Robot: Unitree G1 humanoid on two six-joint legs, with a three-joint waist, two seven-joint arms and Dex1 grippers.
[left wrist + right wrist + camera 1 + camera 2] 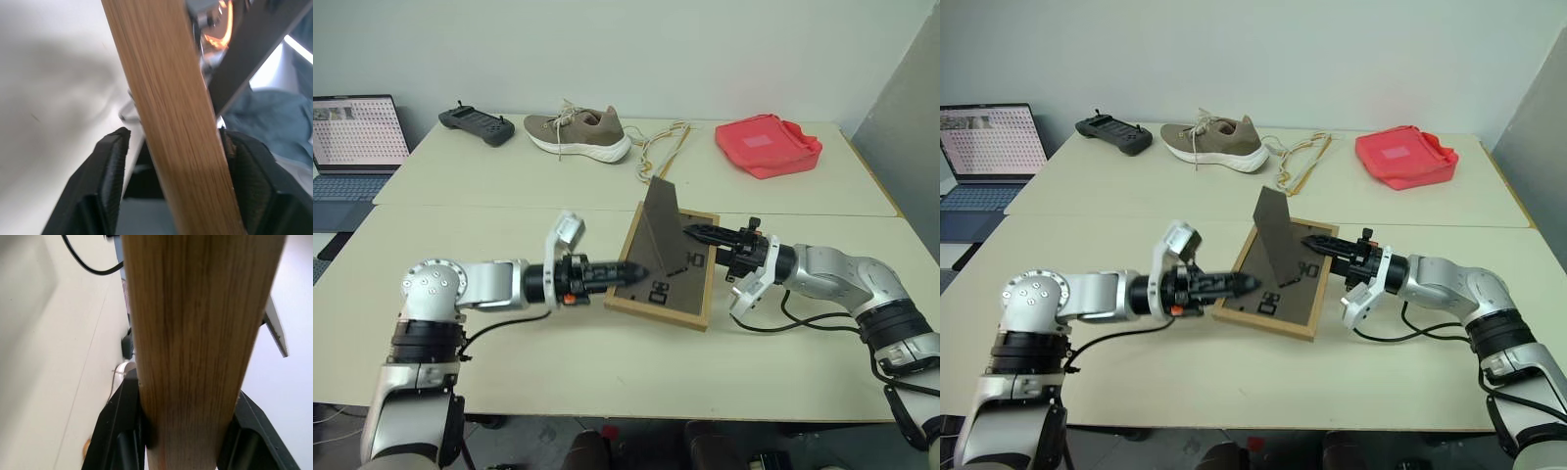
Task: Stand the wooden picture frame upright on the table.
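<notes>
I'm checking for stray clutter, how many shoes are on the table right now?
1. A single tan shoe lies at the far side of the table, between the black controller and the red bag. No second shoe is visible.

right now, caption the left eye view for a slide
Both grippers flank the wooden picture frame, back up with stand raised, held above the table.

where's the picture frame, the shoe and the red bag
wooden picture frame (658,311), left eye view, near wooden edge
shoe (579,133), left eye view, brown upper
red bag (768,145), left eye view, middle of its top
</notes>
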